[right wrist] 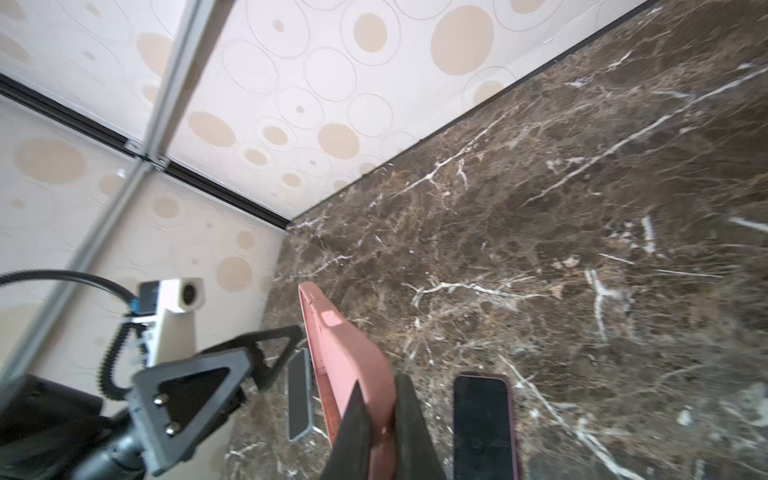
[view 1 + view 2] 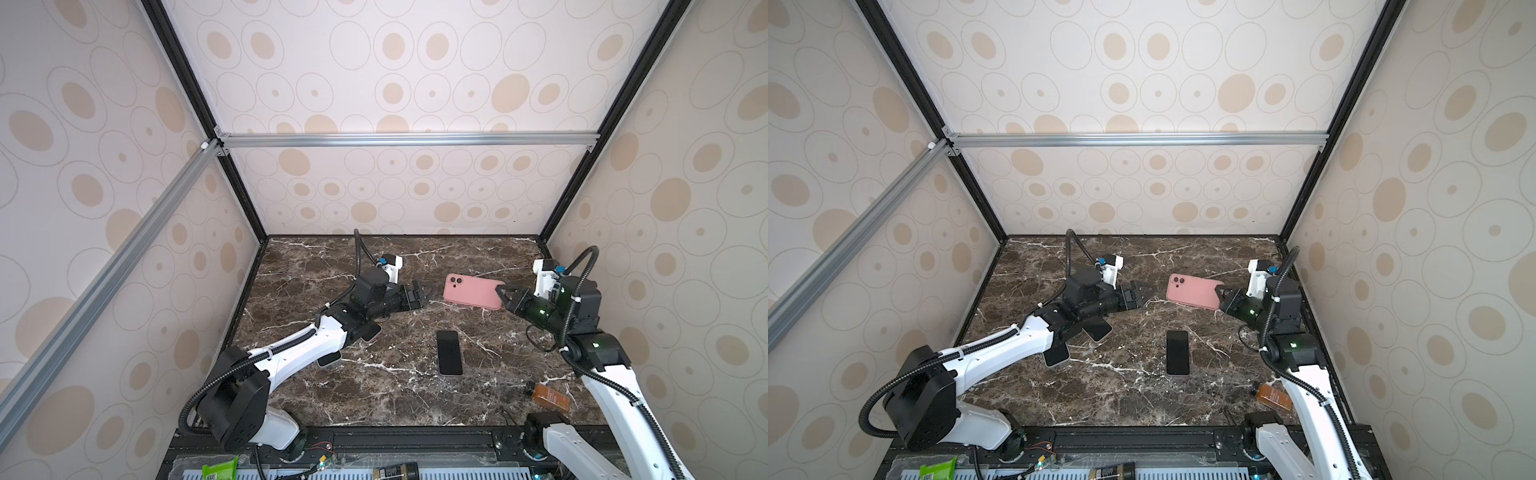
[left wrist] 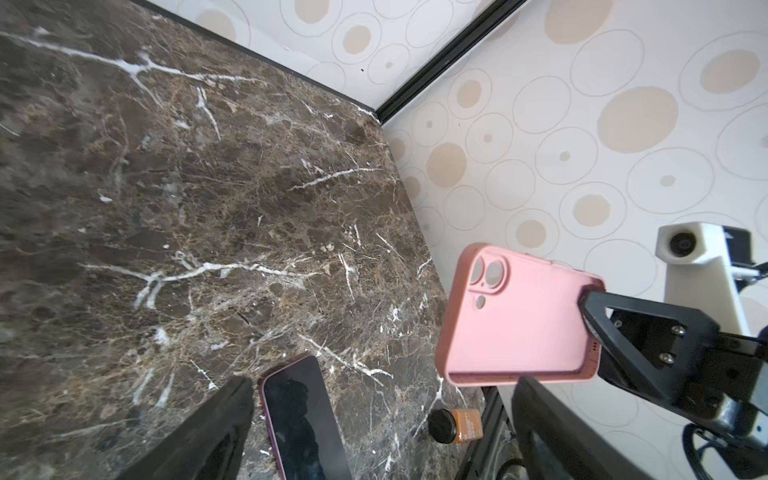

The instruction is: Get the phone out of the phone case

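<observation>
My right gripper (image 2: 500, 294) is clamped on the bottom edge of the pink phone case (image 2: 471, 291), one finger on the back and one inside the shell, and it holds the case up off the marble table (image 2: 374, 399). The case's long axis runs across the table, from those jaws towards my left gripper (image 2: 426, 297), with the camera cut-outs at the far end. My left jaws stand wide and hold nothing; they sit just off that camera end, near it but not touching. In the right wrist view the case (image 1: 349, 365) shows edge-on and looks hollow. The phone (image 2: 449, 352) lies flat on the marble, screen up, clear of both grippers, on the near side of the case and roughly between my two arms. Its long axis runs front to back, crosswise to the case. I judge the separation done, so what remains turns on the case alone: it hangs from my right side only, so any set-down is that arm's. My left jaws look slightly nearer the phone, should it need moving.
</observation>
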Robot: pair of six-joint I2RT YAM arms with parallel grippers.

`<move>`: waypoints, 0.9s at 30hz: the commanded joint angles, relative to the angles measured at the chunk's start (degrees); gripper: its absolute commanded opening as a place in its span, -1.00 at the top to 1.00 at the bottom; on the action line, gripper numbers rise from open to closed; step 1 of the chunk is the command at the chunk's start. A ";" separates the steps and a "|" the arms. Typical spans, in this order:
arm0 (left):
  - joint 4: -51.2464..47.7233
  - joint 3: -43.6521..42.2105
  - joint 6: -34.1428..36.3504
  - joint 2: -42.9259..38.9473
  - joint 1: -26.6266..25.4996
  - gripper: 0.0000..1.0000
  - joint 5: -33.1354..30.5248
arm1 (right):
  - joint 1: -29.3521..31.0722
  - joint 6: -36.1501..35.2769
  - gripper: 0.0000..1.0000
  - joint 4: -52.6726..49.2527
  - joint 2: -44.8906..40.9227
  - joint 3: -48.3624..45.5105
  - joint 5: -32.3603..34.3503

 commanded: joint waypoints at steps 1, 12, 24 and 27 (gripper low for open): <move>10.41 -1.62 -5.99 0.34 -0.01 -0.88 4.12 | 0.64 9.33 1.00 11.85 -1.62 -2.68 -2.97; 21.47 -0.41 -10.61 3.34 -0.02 -0.59 10.31 | 3.83 13.20 1.00 17.16 -1.81 -6.03 -2.12; 28.70 1.15 -12.76 6.67 -0.09 0.34 10.48 | 6.10 18.62 1.00 23.90 -2.20 -8.79 -0.30; 28.57 1.35 -11.96 6.32 -0.01 0.56 10.20 | 6.12 17.53 1.00 21.96 -2.59 -8.79 0.90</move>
